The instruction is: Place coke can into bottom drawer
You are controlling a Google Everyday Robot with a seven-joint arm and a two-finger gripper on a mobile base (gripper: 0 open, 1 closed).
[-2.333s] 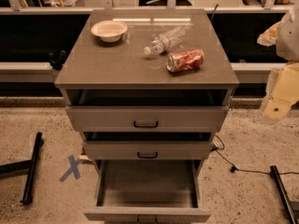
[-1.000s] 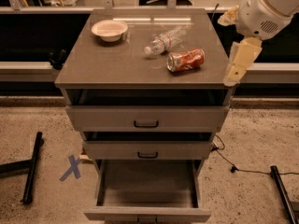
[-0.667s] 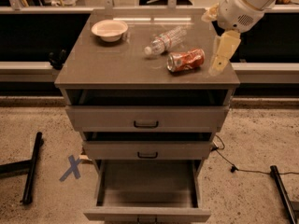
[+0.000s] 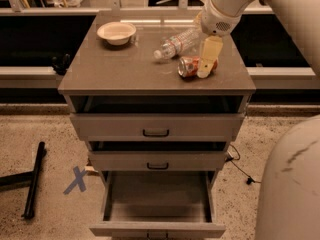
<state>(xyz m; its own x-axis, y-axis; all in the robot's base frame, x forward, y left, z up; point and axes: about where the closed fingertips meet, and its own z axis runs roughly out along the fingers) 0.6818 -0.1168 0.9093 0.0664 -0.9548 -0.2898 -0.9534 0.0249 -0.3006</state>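
Speckled flooring, marked with a blue tape cross [image 4: 76,180], spreads around a grey cabinet [image 4: 125,69] that fills the middle of the view. Its bottom drawer [image 4: 125,230] is pulled well out, and the bare interior shows below the two shallower drawers [image 4: 156,126].

The robot's pale arm [image 4: 225,9] reaches in from the upper right over the cabinet top. On that top a clear water bottle [image 4: 175,44] lies on its side towards the back. A cream bowl [image 4: 116,32] sits at the back left, well apart from the rest.

The coke can [image 4: 186,66] lies on its side near the front right of the top, just in front of the bottle. The gripper [image 4: 204,70] hangs right over the can's middle, covering part of the red body. It is open, not clenched on the can.

The step in hand looks like the grasp. To do it well, the gripper should come down square across the can's middle and bite on the curved sides, not on the ends. A slanted bite would likely roll the can towards the bottle or the front edge, and its dented wall calls for a moderate squeeze.

The can's long axis runs roughly left to right, close to parallel with the cabinet's front edge. One silver end faces left and slightly towards the camera — the other end is hidden behind the gripper.
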